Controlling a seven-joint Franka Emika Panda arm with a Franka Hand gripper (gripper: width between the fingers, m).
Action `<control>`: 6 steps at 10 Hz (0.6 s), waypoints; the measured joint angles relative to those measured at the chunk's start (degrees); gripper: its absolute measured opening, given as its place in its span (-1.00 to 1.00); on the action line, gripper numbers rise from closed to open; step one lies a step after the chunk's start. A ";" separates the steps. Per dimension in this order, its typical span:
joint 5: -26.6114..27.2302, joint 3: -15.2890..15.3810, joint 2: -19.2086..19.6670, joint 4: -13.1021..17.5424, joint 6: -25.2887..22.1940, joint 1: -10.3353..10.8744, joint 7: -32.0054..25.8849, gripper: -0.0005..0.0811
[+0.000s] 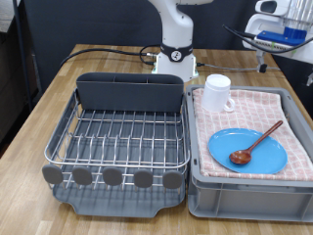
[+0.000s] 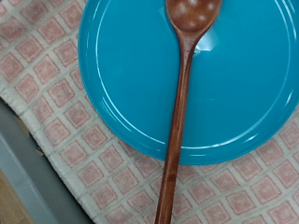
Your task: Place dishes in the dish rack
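Wooden spoon [image 2: 179, 103] — slim, glossy — lies across the round plate [image 2: 121, 75].

Bright-blue plate [image 2: 224, 84], reddish-brown spoon [image 2: 179, 112] — pink checked cloth [image 2: 56, 103], white mug [image 1: 217, 93], silver rack [image 1: 122, 132].

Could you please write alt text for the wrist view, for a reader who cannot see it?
A reddish-brown wooden spoon lies across a round bright-blue plate, its bowl on the plate and its handle running off the rim onto the pink checked cloth beneath. A strip of grey tub rim shows at one corner. The pincer is not in the picture.
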 joint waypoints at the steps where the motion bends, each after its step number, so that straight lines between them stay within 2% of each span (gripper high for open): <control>1: -0.76 -0.11 1.39 -0.42 1.97 -0.03 0.76 0.98; 6: -6.75 -2.64 8.35 -2.19 11.69 -0.07 5.64 0.98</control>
